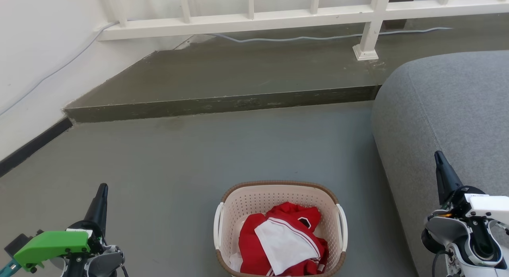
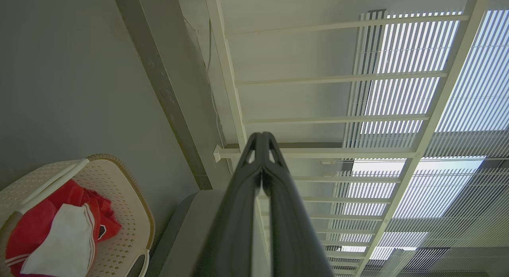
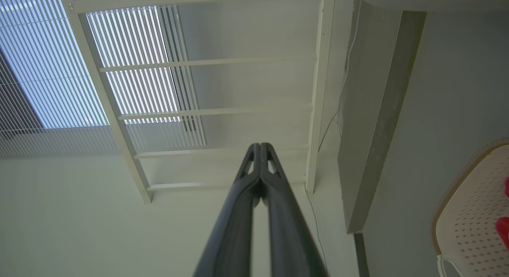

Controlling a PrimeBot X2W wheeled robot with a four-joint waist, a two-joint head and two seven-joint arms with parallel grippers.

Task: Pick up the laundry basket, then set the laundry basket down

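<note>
The laundry basket stands on the grey floor at the bottom centre of the head view, upright, with a crumpled red-and-white garment heaped inside. Its white loop handles sit on the two short sides, facing out toward either arm, which looks like the reason the robot has squared itself to the basket.

The left gripper waits at the lower left and the right gripper at the lower right. Each is well apart from the basket, with its fingers pointing up the frame. Both wrist views show the two dark fingers pressed together at the tips with nothing between them, aimed at the white railing rather than down at the load. The basket sits off in the lower left corner of the left wrist view and at the lower right edge of the right wrist view.

A grey upholstered seat crowds the right side, just beside the right arm. The lift does not appear to have begun. By my reading, both arms must drop and turn inward to reach the handles.
</note>
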